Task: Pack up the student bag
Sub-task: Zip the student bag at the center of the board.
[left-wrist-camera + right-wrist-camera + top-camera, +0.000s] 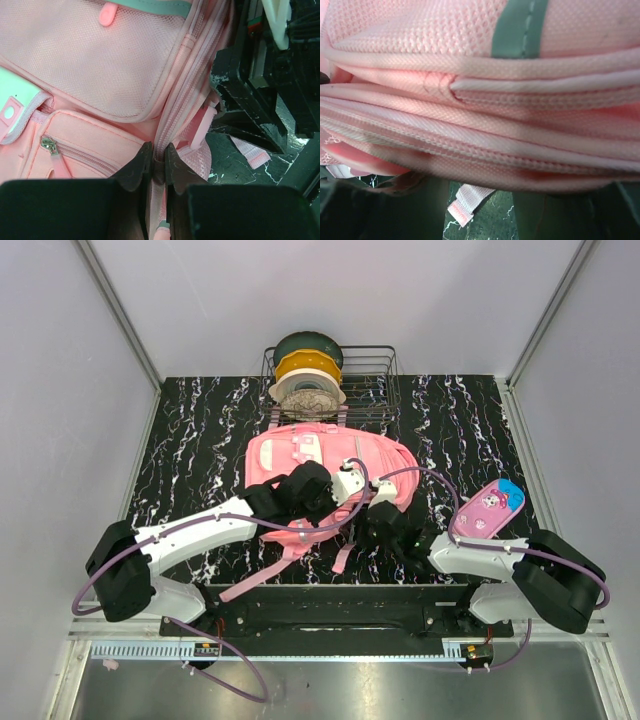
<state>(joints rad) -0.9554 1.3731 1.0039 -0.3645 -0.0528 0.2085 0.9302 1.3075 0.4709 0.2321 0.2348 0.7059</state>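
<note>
Reaching in from the lower left of the overhead view: left arm, white shell, black joints, purple cable, stretched across the counter, black with white veining.

Left claw: clenched, both black fingers pinching the zip seam of the backpack between them, bottom centre of its wrist view. A silver zip pull sits on a front pocket at lower left of that view.

Backpack, overhead: large, soft, pink, lying flat at the centre of the counter, front pockets facing up. One pink strap trails to the lower left, toward the near edge. A shorter strap end lies at lower centre.

Wire basket: far edge of the counter, upper centre of the overhead view, just behind the backpack. Holds stacked dishes in dark green, yellow and white.

Right claw: released, fingers spread wide at the lower left and lower right of its wrist view, both blurred. The backpack's layered pink edge, crossed by a green band, fills the view just ahead. Whether they touch cannot be told. Overhead, this claw sits at the backpack's lower right side, near the left one.

Pencil case: small, pink, blue end, cartoon print, on the counter right of centre, apart from the backpack.

Right arm: entering from the lower right, black base, white forearm.
</note>
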